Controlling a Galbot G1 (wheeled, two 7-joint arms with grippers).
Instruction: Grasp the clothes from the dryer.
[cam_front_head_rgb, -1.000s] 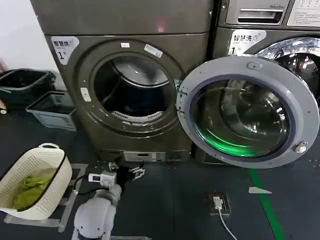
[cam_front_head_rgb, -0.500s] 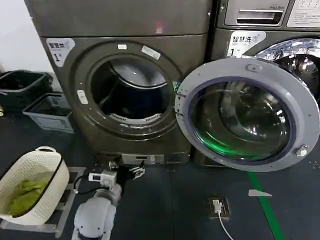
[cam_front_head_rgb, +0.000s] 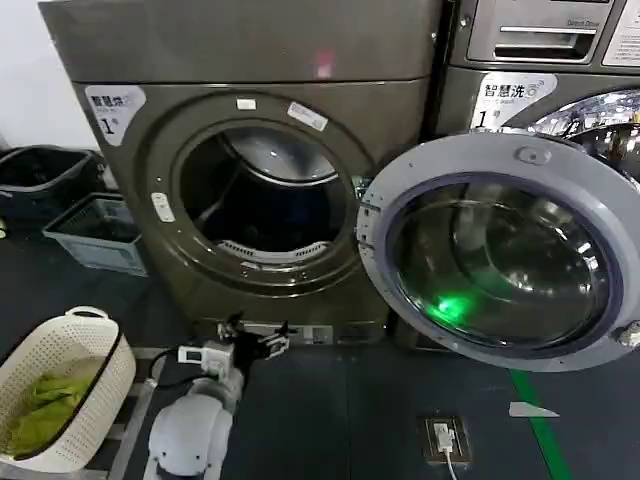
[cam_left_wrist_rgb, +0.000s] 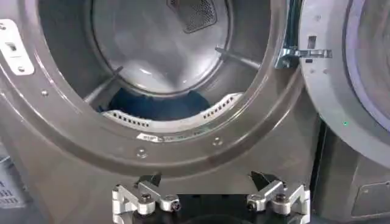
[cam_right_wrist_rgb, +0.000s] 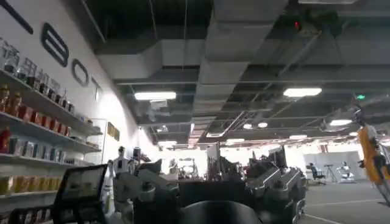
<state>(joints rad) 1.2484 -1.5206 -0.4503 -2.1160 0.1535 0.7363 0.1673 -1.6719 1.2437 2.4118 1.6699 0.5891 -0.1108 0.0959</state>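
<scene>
The dryer (cam_front_head_rgb: 250, 60) stands straight ahead with its porthole open and its grey-rimmed glass door (cam_front_head_rgb: 400, 165) swung out to the right. In the left wrist view, dark blue clothes (cam_left_wrist_rgb: 157, 108) lie at the bottom of the drum, behind the perforated lip. My left gripper (cam_front_head_rgb: 256, 341) hovers low in front of the dryer's base, below the porthole. It (cam_left_wrist_rgb: 206, 182) is open, with nothing between its fingers. My right gripper (cam_right_wrist_rgb: 213, 182) points up at a room ceiling, away from the dryer, jaws apart and empty.
A white perforated basket (cam_front_head_rgb: 95, 340) holding green cloth (cam_front_head_rgb: 40, 405) sits on the floor at my lower left. Dark crates (cam_front_head_rgb: 90, 235) stand left of the dryer. A neighbouring machine (cam_front_head_rgb: 540, 60) is behind the open door. A floor socket with a cable (cam_front_head_rgb: 445, 438) lies lower right.
The dryer and its door have grown larger in the head view, and the white basket has slid toward the lower left edge. The left gripper stays open.
</scene>
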